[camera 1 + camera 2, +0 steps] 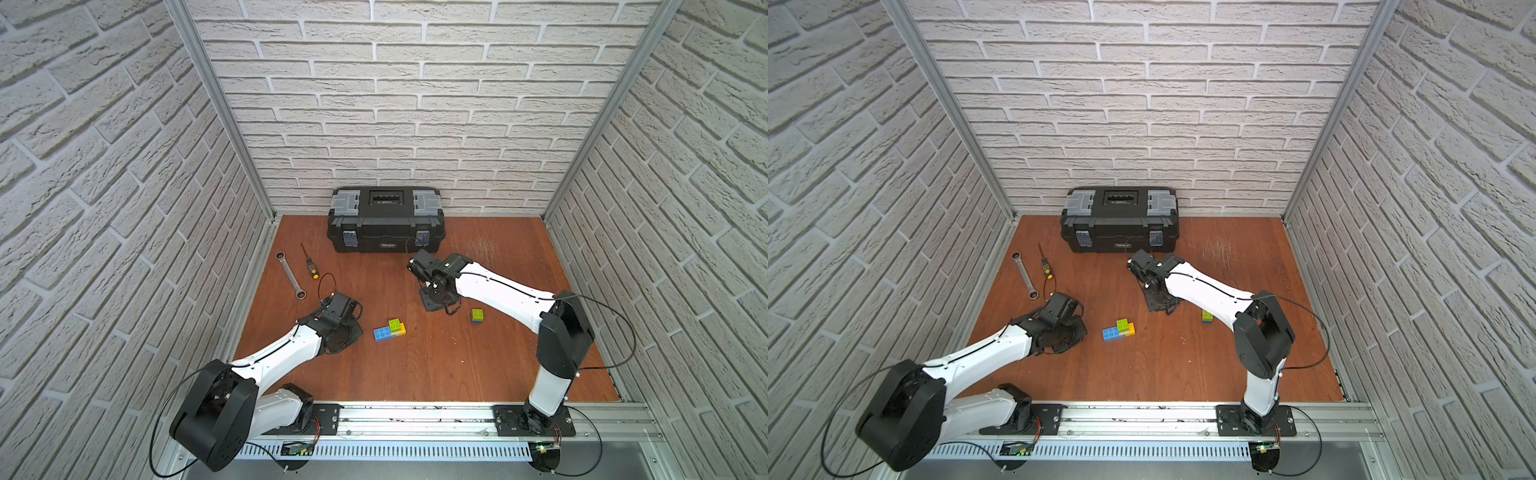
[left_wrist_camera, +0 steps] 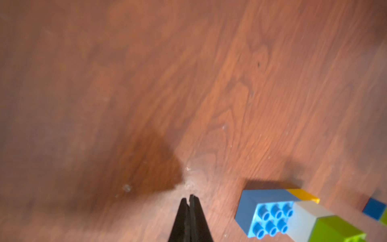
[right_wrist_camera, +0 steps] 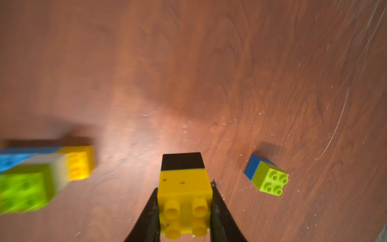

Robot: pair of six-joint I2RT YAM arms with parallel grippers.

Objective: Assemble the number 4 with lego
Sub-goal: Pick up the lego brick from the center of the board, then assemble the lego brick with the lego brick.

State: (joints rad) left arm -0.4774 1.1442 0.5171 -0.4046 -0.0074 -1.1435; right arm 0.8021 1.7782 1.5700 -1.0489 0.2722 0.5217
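R gripper (image 3: 184, 188) pointed down, pinching yellow-black brick (image 3: 184, 180) — L gripper (image 2: 190, 199) closed, empty, hovering low.

Glossy plastic lego (image 3: 184, 184), scuffed wood-grain table (image 3: 209, 62)

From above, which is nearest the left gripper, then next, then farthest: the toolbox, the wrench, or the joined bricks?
1. The joined bricks: just beside the left gripper, toward the middle.
2. The wrench: farther back, near the left wall.
3. The toolbox: farthest, against the back wall.
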